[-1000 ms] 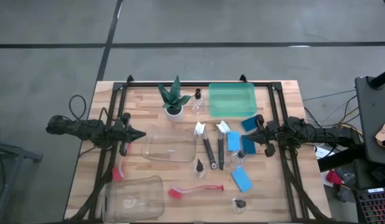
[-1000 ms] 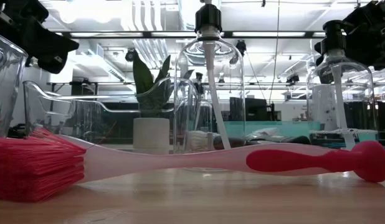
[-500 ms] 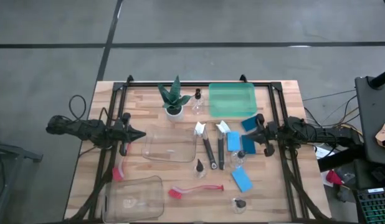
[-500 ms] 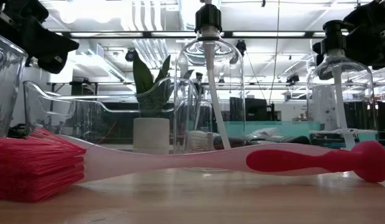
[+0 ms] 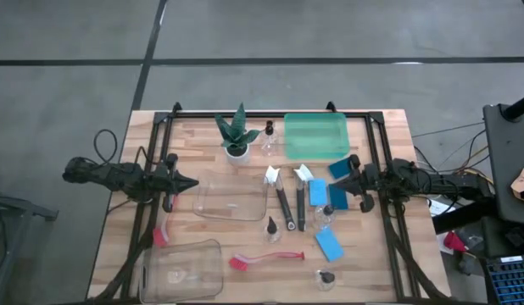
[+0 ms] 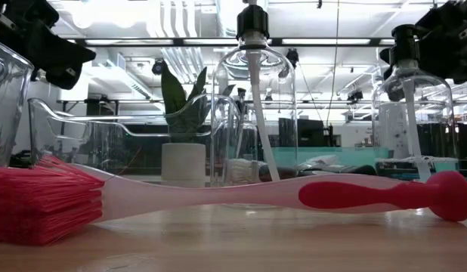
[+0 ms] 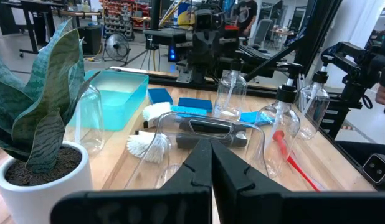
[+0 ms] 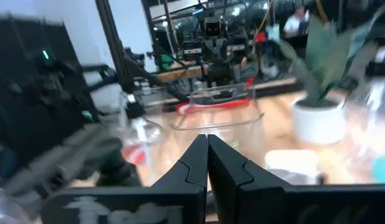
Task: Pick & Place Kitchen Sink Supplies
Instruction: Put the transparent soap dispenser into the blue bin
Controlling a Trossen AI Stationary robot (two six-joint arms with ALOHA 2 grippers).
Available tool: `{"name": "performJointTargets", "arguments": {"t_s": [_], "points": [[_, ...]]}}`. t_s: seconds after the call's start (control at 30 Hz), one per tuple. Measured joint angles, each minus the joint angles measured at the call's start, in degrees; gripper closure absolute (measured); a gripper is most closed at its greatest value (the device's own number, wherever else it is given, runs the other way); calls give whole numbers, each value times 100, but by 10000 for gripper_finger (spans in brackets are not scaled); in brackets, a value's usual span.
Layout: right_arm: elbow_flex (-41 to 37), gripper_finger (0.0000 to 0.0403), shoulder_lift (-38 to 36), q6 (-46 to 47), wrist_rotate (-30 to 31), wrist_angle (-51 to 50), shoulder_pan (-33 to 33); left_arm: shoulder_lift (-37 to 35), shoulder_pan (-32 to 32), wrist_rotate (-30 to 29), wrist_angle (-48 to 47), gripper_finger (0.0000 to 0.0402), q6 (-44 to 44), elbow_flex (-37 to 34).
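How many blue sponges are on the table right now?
4, all on the right side: one beside the green tray, two side by side, and, mid-table, and one nearer the front edge.

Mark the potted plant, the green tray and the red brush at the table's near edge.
potted plant (image 5: 237, 135), high view, on its leaves.
green tray (image 5: 316, 153), high view, on its rim.
red brush (image 5: 264, 257), high view, mid-handle.

Two dark jointed arms with black looping cables, slim pointed black fingers (image 7: 211, 163).
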Motion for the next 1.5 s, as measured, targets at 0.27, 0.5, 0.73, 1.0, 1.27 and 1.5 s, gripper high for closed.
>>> {"name": "performJointTargets", "arguments": {"t_s": [0.27,0.5,0.73,1.0,1.27,1.5], "points": [[3,391,-3,727,-430,653,-4,-1,0,0,0,401,2,0],[323,332,-2,1006,-919,655,106,0,1,0,0,401,2,0],[1019,236,1,524,-1010,-539,285,1,0,0,-1,401,0,-1],[1434,148,6,550,-1025,-2068,383,0,0,0,0,401,0,0],[1184,132,48,732,-722,-2040,792,1,1,0,0,401,1,0],[936,131,123,768,-394,-2006,1042,-1,1,0,0,401,0,0]]}}
